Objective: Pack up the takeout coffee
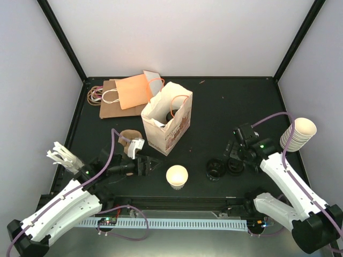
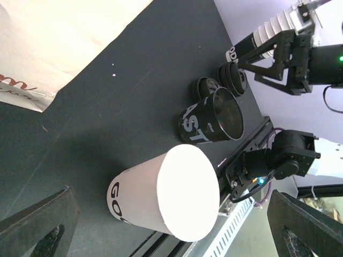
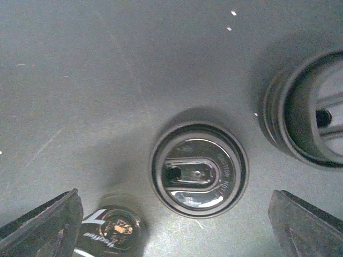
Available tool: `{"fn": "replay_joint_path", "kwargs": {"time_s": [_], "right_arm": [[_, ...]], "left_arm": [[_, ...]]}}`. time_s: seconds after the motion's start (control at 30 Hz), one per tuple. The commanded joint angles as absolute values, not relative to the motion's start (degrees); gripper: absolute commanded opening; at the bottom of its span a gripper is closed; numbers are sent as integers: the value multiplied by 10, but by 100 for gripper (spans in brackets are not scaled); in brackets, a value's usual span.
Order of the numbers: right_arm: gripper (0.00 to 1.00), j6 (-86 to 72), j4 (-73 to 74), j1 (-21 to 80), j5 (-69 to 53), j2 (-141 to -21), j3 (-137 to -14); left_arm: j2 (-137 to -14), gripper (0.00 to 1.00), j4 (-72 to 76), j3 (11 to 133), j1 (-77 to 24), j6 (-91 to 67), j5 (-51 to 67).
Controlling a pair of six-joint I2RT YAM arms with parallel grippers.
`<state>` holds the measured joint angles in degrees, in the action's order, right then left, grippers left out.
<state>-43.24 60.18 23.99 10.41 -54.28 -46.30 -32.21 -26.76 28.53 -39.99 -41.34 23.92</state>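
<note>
The takeout coffee cup [image 1: 177,175] is a cream paper cup with dark print, standing upright near the table's front edge. In the left wrist view the takeout coffee cup [image 2: 161,198] lies ahead, between the two spread fingers. My left gripper [image 1: 151,164] is open just left of the cup and does not touch it. My right gripper [image 1: 234,153] hangs open over a black lid [image 3: 199,169] that lies flat on the table. That lid sits between the wide-apart fingers [image 3: 43,227] and is not gripped.
An open paper bag [image 1: 167,124] stands behind the cup. A black printed cup [image 1: 216,169] and black lids [image 1: 236,165] lie to its right. A stack of cream cups [image 1: 298,134] sits at the far right. Flat bags [image 1: 128,93] lie at the back left, and a brown sleeve [image 1: 129,136] sits near my left arm.
</note>
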Motion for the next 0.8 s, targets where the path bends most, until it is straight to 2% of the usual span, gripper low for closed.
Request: {"fn": "replay_joint_path", "kwargs": {"time_s": [0.0, 0.2, 0.4, 0.77], "right_arm": [[98, -506, 614, 222, 108, -565, -447], [100, -515, 580, 208, 116, -604, -418], [97, -497, 530, 207, 75, -625, -394], [91, -487, 510, 207, 81, -665, -382]], "left_arm": [[-317, 99, -251, 282, -405, -411, 229], [-317, 99, -261, 283, -405, -408, 218], [-313, 99, -265, 280, -405, -407, 206], [-307, 99, -275, 283, -405, -407, 193]]}}
